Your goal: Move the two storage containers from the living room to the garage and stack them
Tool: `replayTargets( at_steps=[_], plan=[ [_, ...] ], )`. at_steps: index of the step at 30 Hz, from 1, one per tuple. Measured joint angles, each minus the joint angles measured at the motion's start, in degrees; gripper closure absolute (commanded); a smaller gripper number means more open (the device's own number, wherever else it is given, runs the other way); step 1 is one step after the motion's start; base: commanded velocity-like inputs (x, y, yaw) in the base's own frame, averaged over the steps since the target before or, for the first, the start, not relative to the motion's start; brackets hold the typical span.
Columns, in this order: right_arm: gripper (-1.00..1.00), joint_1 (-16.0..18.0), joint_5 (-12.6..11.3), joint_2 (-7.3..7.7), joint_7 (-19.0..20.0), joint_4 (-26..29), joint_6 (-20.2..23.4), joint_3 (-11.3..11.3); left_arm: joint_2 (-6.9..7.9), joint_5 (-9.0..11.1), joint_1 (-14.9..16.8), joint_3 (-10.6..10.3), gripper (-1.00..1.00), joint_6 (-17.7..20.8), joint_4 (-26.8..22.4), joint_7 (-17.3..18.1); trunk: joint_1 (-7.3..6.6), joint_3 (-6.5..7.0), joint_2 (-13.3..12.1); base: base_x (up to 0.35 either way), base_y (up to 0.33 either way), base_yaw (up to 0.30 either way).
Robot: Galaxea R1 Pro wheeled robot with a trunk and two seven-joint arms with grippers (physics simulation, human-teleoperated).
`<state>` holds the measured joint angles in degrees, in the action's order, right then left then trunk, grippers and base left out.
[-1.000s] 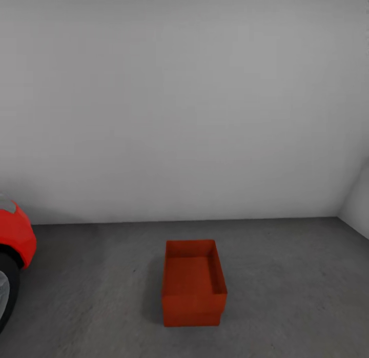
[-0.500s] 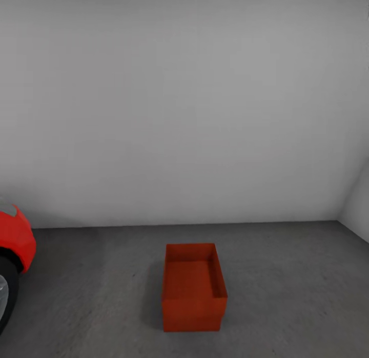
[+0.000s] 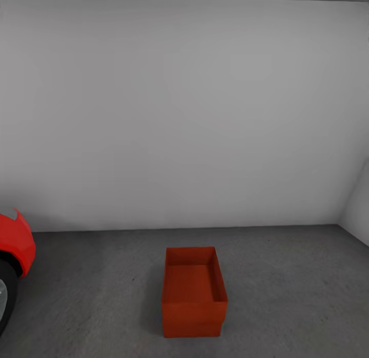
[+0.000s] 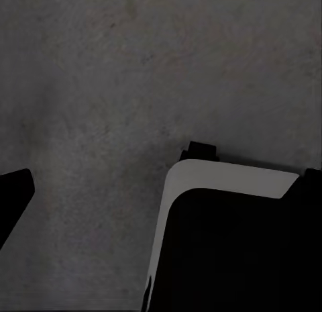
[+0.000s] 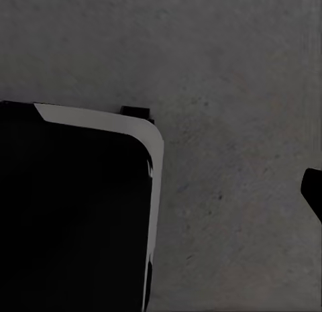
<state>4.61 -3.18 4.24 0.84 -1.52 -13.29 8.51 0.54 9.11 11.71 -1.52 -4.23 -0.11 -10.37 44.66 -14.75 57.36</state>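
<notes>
One orange-red open-topped storage container (image 3: pixel 194 291) stands on the garage's dark grey concrete floor (image 3: pixel 287 296), a little in front of the back wall. A faint seam crosses its front face low down; I cannot tell whether a second container sits nested in it. In the left wrist view, my left gripper (image 4: pixel 168 179) hangs over bare concrete, with one dark fingertip (image 4: pixel 15 194) at the picture's edge and nothing between the fingers. My right gripper (image 5: pixel 158 184) is likewise spread over the floor, one fingertip (image 5: pixel 314 191) at the edge, holding nothing.
The red car's nose (image 3: pixel 15 245) and front wheel (image 3: pixel 5 296) sit at the left edge. A plain grey-white wall (image 3: pixel 184 117) closes the back, and a side wall (image 3: pixel 359 204) meets it at the right. My black, white-edged base (image 4: pixel 228 245) shows under both wrists.
The whole picture has slid downward, so the camera has moved. The wall's top edge now shows. The container and car keep their places on the floor.
</notes>
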Motion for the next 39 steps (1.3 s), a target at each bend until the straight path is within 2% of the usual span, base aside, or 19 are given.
replayTargets(
  at_steps=[4,14,22,25,33,39],
  plan=[
    [-1.0,-0.01,0.0,-0.78,0.33,0.01,0.27,-0.51,-0.01,-0.1,-0.88,-0.03,-1.0,-0.08,-0.02,0.76,0.0,0.38,0.0,0.0,0.0,0.0],
    [-1.0,0.0,-0.06,-0.91,0.51,0.02,0.34,-1.53,0.16,-0.12,-1.1,-0.03,-1.0,-0.25,-0.03,1.09,0.0,1.33,0.0,0.0,0.0,0.0],
    [-1.0,-0.01,-0.08,-0.37,0.52,0.02,0.34,-4.76,0.25,-0.12,-1.11,-0.03,-1.0,-0.38,-0.03,1.15,0.0,2.08,-0.01,0.0,0.0,0.0],
    [-1.0,-0.01,-0.08,-0.32,0.56,0.02,0.34,-5.03,0.25,-0.1,-1.11,-0.02,-1.0,-0.39,-0.03,1.42,0.0,2.37,0.0,0.0,0.0,0.0],
    [-1.0,-0.03,0.0,-0.29,0.59,0.02,0.34,-5.1,0.41,0.06,-1.11,0.02,-1.0,-0.2,-0.03,4.75,0.0,3.12,0.0,0.0,0.0,0.0],
    [-1.0,0.0,0.2,-0.29,0.6,0.02,0.34,-4.93,0.35,0.11,-1.11,0.02,-1.0,-0.15,-0.07,5.27,0.0,3.69,0.0,0.0,0.0,0.0]
  ],
)
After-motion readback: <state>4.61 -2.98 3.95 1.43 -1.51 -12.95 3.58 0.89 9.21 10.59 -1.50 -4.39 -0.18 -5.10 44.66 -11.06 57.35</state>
